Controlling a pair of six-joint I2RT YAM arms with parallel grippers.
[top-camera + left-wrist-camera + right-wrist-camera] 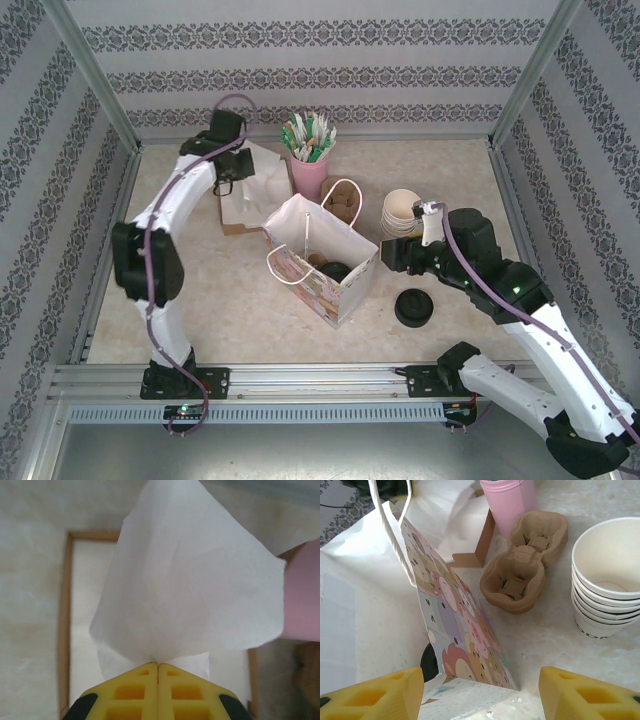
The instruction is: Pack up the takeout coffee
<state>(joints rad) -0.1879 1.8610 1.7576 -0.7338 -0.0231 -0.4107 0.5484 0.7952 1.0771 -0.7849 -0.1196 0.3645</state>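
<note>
The left gripper (158, 667) is seen pressed together on the corner of a thin white paper sheet (190, 580), which is held up over a shallow brown-rimmed cardboard box of white paper (238, 210) near the far left corner of the bench (200, 310). A white paper bag with a cartoon-animal print and cord handles (322, 285) is stood open at the middle of the bench. The takeout coffee (336, 270), seen from above as a round black plastic lid, is found inside it at the bottom. The right gripper (481, 692) is held spread wide just beside the bag's right side with nothing pinched; in the wrist view the printed wall lies between its yellow fingers (585, 695). A brown moulded-pulp cup carrier (525, 562), a stack of lidless cream paper cups (402, 213) and a pink cup (308, 175) are placed beyond the bag toward the far edge, while a squat pile of black lids (415, 307) is set toward the near right corner
</note>
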